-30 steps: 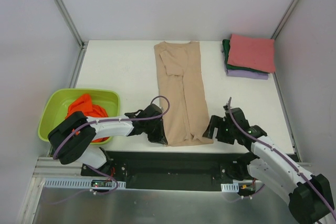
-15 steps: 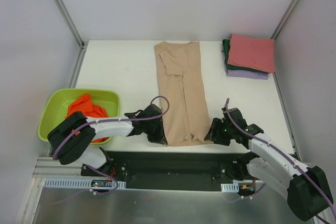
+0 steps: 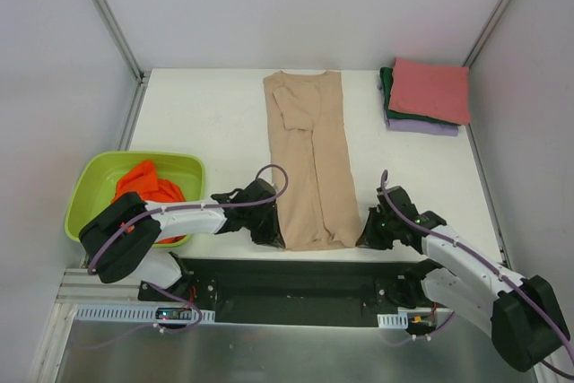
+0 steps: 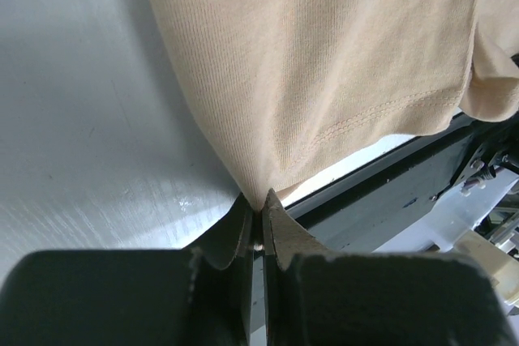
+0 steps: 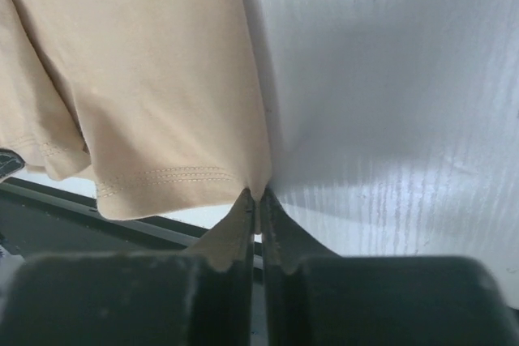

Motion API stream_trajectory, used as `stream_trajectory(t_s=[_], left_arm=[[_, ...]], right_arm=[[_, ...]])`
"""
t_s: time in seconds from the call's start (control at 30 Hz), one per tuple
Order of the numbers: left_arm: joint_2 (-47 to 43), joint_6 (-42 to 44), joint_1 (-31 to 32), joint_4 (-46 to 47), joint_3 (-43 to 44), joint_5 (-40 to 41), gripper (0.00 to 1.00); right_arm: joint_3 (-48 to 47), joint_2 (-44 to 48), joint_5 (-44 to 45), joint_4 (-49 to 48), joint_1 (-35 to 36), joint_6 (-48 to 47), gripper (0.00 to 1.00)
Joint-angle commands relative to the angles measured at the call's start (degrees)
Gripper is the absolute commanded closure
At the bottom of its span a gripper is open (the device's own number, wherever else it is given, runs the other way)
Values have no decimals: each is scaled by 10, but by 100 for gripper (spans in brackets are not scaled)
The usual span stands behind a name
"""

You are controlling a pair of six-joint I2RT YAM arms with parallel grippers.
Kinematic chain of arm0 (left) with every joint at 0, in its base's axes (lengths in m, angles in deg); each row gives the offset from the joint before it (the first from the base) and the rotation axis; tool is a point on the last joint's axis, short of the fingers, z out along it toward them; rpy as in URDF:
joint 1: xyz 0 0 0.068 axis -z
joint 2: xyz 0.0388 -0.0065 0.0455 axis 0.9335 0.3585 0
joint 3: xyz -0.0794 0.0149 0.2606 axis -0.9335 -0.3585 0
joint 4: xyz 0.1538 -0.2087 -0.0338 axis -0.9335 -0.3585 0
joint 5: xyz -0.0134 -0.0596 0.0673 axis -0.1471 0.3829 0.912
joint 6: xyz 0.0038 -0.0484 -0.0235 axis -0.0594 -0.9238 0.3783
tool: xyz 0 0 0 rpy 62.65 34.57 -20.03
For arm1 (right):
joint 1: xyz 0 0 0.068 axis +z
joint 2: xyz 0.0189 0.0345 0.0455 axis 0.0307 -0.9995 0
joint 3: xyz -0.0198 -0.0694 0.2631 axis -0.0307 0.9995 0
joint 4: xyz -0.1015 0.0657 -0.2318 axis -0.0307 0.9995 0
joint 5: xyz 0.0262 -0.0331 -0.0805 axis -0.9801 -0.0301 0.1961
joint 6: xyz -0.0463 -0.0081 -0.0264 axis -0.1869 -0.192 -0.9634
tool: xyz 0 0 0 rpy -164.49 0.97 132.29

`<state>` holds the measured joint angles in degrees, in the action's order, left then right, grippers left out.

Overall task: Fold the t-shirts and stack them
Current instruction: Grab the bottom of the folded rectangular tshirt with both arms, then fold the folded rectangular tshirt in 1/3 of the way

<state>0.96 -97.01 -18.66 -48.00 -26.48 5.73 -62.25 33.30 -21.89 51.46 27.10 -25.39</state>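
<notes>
The beige t-shirt [image 3: 309,163] lies on the white counter [image 3: 206,123] as a long narrow strip, sides folded inward, collar at the far end and hem at the near edge. The left claw [image 3: 272,238] is clamped on the hem's left corner; its wrist view shows the fingers pressed together with the cloth pinched at their tips and drawn to a point. The right claw [image 3: 366,238] is likewise clamped on the hem's right corner. Both corners appear slightly raised off the counter, though the angle does not settle it. At the counter's far right corner sits a folded stack: the pinkish-red t-shirt [image 3: 430,89] on top, the dark green t-shirt [image 3: 387,87] beneath it, the lavender t-shirt [image 3: 421,126] lowest. Off the counter's left side, the lime-green basin [image 3: 90,177] holds the crumpled orange t-shirt [image 3: 143,186].
</notes>
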Motion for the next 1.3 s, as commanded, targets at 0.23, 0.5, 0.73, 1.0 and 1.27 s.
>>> stream_trajectory(t_s=[0.23,0.5,0.73,1.0,1.27], left_arm=[[-156,10,18,-76,-71,1,100],[-266,43,13,-84,-58,38,100],[-165,95,-65,-84,60,35,100],[-61,135,-160,-85,166,6,100],[35,157,-218,-85,271,-7,100]], right_arm=[[3,128,-18,74,123,71,99],[-33,166,-7,29,156,57,99],[-178,32,133,28,153,-30,99],[-300,-126,147,-20,82,-90,99],[-399,-231,118,-71,17,-145,99]])
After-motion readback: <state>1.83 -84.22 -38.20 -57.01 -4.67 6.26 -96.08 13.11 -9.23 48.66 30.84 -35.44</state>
